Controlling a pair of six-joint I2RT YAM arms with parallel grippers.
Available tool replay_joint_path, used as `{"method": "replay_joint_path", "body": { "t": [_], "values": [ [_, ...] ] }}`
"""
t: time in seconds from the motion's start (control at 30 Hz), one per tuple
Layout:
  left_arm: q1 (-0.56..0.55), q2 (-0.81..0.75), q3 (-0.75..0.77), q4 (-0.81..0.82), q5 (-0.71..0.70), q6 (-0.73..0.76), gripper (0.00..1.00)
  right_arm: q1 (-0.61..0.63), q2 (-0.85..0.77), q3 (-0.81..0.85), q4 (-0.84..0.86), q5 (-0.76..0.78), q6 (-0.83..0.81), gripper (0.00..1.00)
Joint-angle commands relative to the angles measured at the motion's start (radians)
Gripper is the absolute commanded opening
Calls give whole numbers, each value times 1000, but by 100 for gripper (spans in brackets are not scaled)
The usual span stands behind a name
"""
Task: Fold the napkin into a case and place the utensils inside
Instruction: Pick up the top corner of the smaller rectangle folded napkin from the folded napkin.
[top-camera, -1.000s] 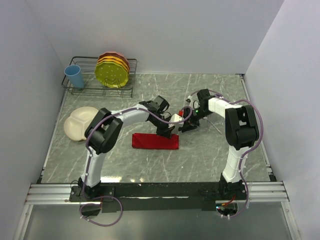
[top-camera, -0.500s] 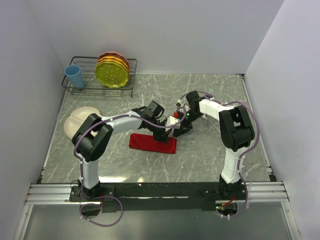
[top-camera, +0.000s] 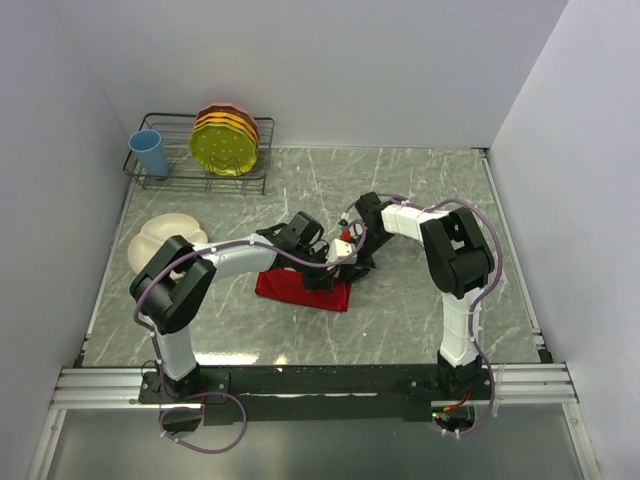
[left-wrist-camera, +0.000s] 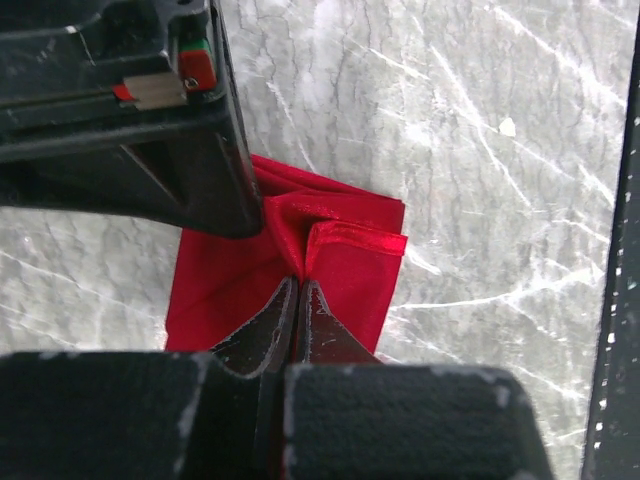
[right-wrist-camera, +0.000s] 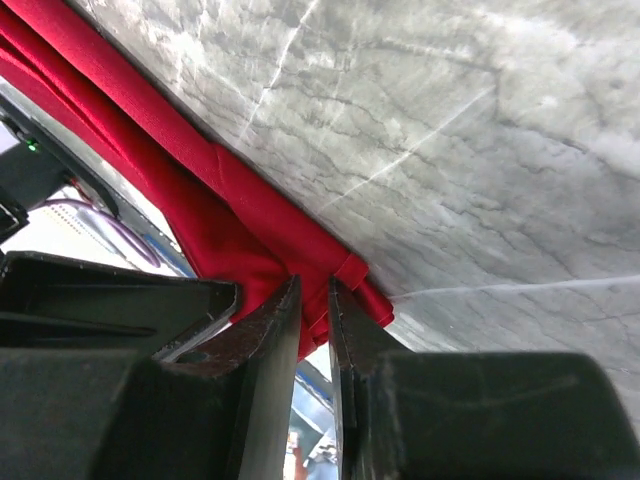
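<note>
- Napkin (top-camera: 290, 290) lies as a folded red strip mid-table, just ahead of both arms, its right end under the two grippers.
- Left gripper (left-wrist-camera: 298, 288) is pinched tight on a raised ridge of napkin near the right end. The cloth puckers up between its fingertips.
- Right gripper (right-wrist-camera: 313, 300) is narrow, with the napkin's hemmed corner caught between its fingers. It looks like a grip, and only a thin gap shows.
- The two grippers are just beside each other, nearly touching, at the same end of the cloth.
- Step in hand, as judged: making the next fold toward the case shape.
- To do it well, both pinches should take all layers, since satin is likely to slip. The arms should lift low and together, carry the end over squarely so the edges line up, then lay it flat before letting go.
- Risks: dragging the whole strip instead of folding it, the grippers bumping each other, and the pucker setting a crooked crease.
- Utensils can't be made out in any view, and the right arm may hide them.
- Table (top-camera: 420, 320) is grey marble-pattern, smooth and hard, so it probably gives the cloth little hold.
- A cream plate (top-camera: 150, 247) sits at the left, well apart from the napkin.
- A wire rack (top-camera: 170, 178) in the far left corner holds yellow and orange plates (top-camera: 226, 142) and a blue cup (top-camera: 148, 153).
- Plain white walls (top-camera: 330, 70) close three sides.
</note>
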Motion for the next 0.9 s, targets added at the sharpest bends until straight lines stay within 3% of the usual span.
{"method": "replay_joint_path", "body": {
  "t": [0.0, 0.27, 0.5, 0.87],
  "values": [
    [-6, -64, -22, 53, -16, -87, 1, 6, 47, 19, 12, 77, 2, 25],
    [2, -90, -79, 43, -16, -297, 1, 13, 33, 33, 18, 140, -23, 25],
    [98, -29, -78, 36, 45, -490, 1, 30, 1, 24, 41, 175, -55, 25],
    [154, 44, -58, 15, 128, -555, 1, 53, -42, 22, 78, 204, -81, 26]
  ]
}}
